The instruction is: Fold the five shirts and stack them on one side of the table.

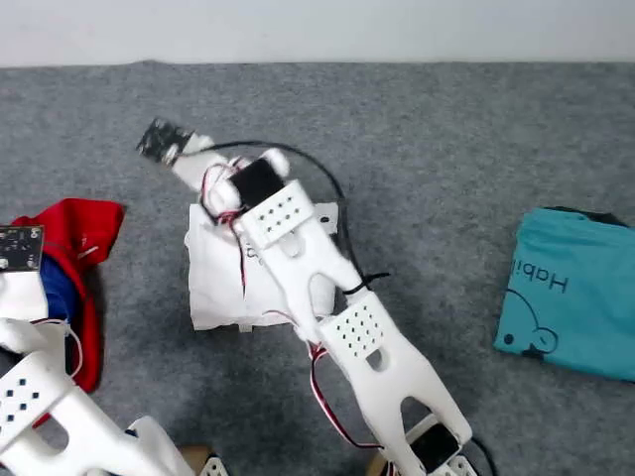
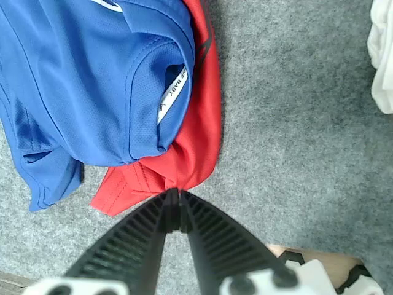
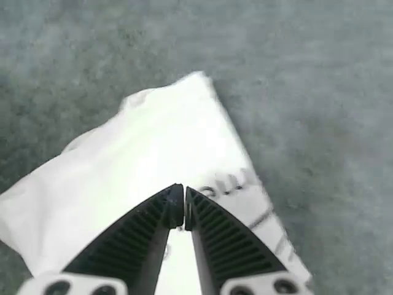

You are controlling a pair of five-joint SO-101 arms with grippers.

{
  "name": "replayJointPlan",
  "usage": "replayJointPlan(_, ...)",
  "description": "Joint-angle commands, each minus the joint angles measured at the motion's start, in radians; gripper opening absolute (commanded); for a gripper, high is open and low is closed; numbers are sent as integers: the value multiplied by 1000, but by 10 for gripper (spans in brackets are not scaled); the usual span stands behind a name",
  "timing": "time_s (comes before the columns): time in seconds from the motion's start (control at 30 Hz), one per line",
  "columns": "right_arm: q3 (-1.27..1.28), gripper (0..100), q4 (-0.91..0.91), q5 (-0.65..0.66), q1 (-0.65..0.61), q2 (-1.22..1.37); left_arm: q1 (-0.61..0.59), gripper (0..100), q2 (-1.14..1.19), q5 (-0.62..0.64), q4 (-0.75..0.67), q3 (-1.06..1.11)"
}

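A folded white shirt (image 1: 213, 288) lies on the grey carpet left of centre. My right gripper (image 3: 183, 209) is shut, its tips over this white shirt (image 3: 153, 141) near its far left corner (image 1: 218, 193); I cannot tell whether they pinch cloth. At the table's left edge a blue shirt (image 2: 80, 80) lies on a red shirt (image 2: 202, 123). My left gripper (image 2: 178, 200) is shut, and its tips sit at the red shirt's hem. In the high view the red shirt (image 1: 84, 223) and blue shirt (image 1: 58, 288) sit partly under the left arm (image 1: 40, 397).
A teal shirt (image 1: 571, 293) lies loosely folded at the right edge of the table. Grey carpet (image 1: 446, 149) covers the table, with open room between the white and teal shirts. The white shirt's edge (image 2: 384, 55) shows in the left wrist view.
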Motion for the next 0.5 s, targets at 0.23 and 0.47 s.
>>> replayJointPlan(0.23, 678, 10, 41, -95, 25, -484, 5, 5, -23, -5, 9, -10)
replayJointPlan(0.47, 1069, 10, 39, -215, 64, -662, 5, 5, -23, -5, 9, -7)
